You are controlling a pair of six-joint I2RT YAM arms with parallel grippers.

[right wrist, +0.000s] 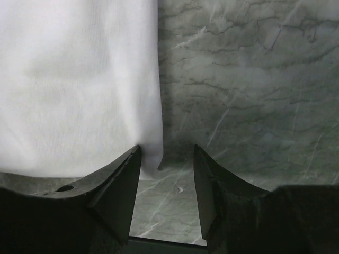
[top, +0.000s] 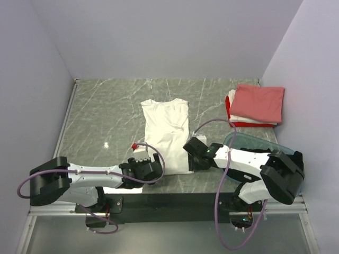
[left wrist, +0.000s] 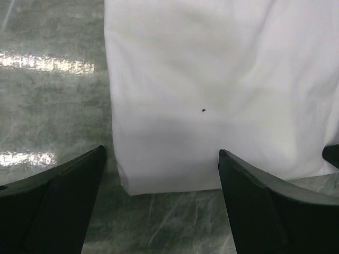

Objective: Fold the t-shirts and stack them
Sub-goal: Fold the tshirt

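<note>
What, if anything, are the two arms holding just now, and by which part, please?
Nothing is held. The left jaws and right jaws both stand open at the near hem corners of the flat white cloth t-shirt, one corner each.

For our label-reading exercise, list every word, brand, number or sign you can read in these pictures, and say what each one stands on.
No text can be read anywhere in these views.
On the white t-shirt: plain cloth, no print showing; the dark speck is a mark, not a letter.
On the folded stack of shirts: no label visible.
On the left arm and right arm: no readable marking.
</note>
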